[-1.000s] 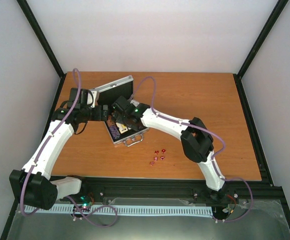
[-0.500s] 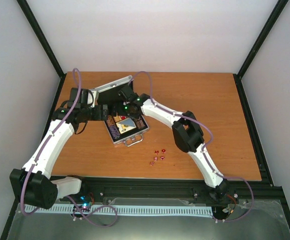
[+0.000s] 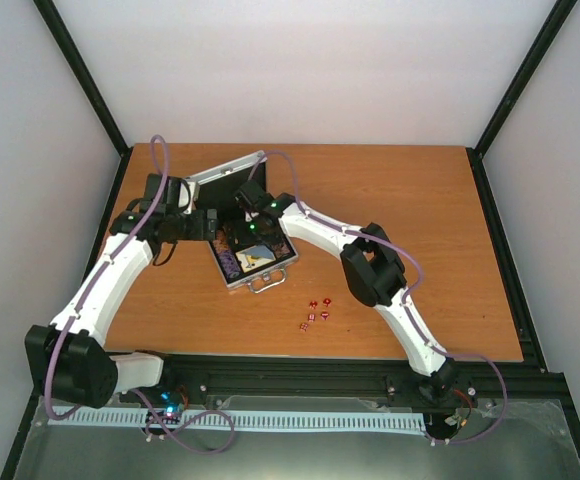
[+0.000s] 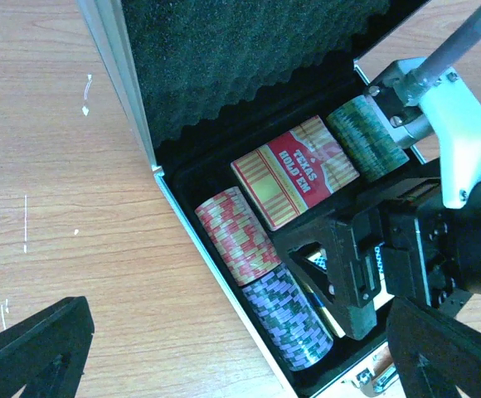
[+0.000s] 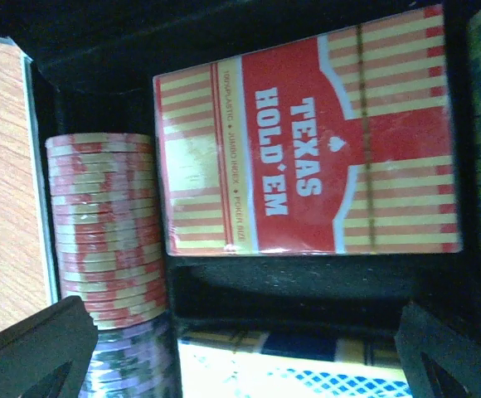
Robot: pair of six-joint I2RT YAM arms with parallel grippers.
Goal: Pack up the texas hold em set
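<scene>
Left gripper (image 3: 203, 222) is at the left edge of the open silver briefcase (image 3: 260, 268), jaws spread wide, nothing held. In its own wrist view the left gripper (image 4: 236, 332) straddles the briefcase's left wall, with one finger over bare table (image 4: 50, 166) and the other over the interior.

The briefcase lies left of centre on the wooden table. Its lid (image 3: 227, 180) is propped up on the far-left side with black egg-crate foam inside, and the handle (image 3: 261, 284) faces the near edge.

Contents, left to right:
- Red-and-cream chip stack (image 4: 236, 236) lies on its side along the left wall.
- Purple chip stack (image 4: 294, 319) is end to end with it, toward the handle.
- Red card deck (image 4: 294, 170), marked TEXAS HOLD'EM, lies flat in the next slot.
- Green chip stack (image 4: 365, 137) lies on its side just past that deck.
- Blue-yellow card deck (image 5: 282, 365) lies in the slot beside the red card deck, with a black divider between them.

Four chip stacks are visible.

Right gripper (image 3: 242, 228) hangs down into the briefcase over the blue-yellow card deck. In its own wrist view the right gripper (image 5: 240, 311) has its jaws wide apart, gripping nothing.

Red dice (image 3: 315, 312) are scattered on the table, right of and nearer than the briefcase, well apart from it.
</scene>
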